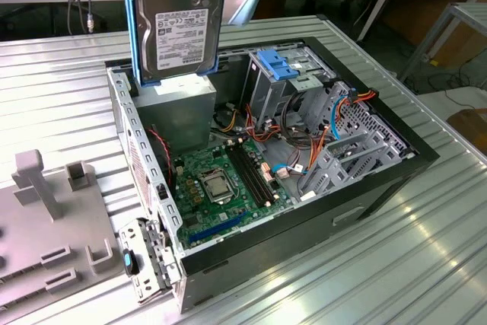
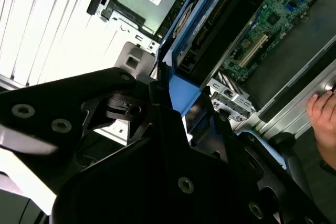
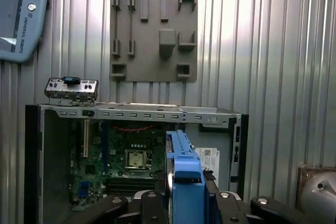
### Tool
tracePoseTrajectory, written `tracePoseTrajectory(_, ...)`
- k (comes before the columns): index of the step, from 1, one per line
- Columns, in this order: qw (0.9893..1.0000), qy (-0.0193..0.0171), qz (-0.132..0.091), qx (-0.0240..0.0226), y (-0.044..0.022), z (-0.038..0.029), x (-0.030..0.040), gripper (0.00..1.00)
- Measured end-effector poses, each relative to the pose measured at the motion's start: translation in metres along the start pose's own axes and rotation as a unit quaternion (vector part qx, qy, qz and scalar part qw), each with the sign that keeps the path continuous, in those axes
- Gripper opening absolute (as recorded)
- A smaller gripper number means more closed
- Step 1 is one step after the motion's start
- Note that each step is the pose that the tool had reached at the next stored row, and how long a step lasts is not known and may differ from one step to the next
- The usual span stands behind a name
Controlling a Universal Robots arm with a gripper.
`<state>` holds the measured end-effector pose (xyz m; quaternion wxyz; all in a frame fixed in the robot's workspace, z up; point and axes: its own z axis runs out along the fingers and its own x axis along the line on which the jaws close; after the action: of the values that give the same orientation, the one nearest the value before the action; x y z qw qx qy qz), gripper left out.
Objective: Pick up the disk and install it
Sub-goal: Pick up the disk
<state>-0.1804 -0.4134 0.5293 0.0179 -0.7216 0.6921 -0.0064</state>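
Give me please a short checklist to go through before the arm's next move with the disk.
1. The disk is gripped by the tool: ok.
2. The disk hangs clear above the case: ok.
3. The case is open and the drive cage is exposed: ok.
4. The cage slot is free: cannot tell.
5. No person is near: not ok, a hand is by the case.

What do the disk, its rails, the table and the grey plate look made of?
The disk: dull grey metal, seemingly, under a paper label. Rails: bright blue moulded plastic, likely. Table: ribbed bare metal, shiny reflections. Plate: matte grey plastic, probably; no glare.
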Motion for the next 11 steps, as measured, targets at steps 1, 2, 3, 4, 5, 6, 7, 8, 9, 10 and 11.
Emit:
tracePoseTrajectory(1,1.0000,0.0003,0.000,-0.0001,-0.0045,0.0001,0.0004,0.37)
tracePoseTrajectory(2,1.0000,0.0002,0.000,-0.0001,-0.0102,0.0004,0.0006,0.37)
tracePoseTrajectory(3,1.0000,0.0003,0.000,-0.0001,-0.0184,0.0008,0.0009,0.37)
tracePoseTrajectory(4,1.0000,0.0002,0.000,0.0000,-0.0248,0.0011,0.0012,0.37)
tracePoseTrajectory(5,1.0000,0.0002,0.000,0.0000,-0.0318,0.0015,0.0018,0.37)
tracePoseTrajectory(6,1.0000,0.0002,0.000,0.0000,-0.0357,0.0017,0.0024,0.37)
tracePoseTrajectory(7,1.0000,0.0002,0.000,0.0000,-0.0394,0.0018,0.0030,0.37)
tracePoseTrajectory(8,1.0000,0.0002,0.000,0.0000,-0.0446,0.0021,0.0051,0.37)
tracePoseTrajectory(9,1.0000,0.0002,0.000,0.0000,-0.0455,0.0022,0.0077,0.37)
tracePoseTrajectory(10,1.0000,0.0002,0.001,0.0000,-0.0457,0.0023,0.0093,0.37)
tracePoseTrajectory(11,1.0000,0.0003,0.001,-0.0001,-0.0462,0.0023,0.0113,0.37)
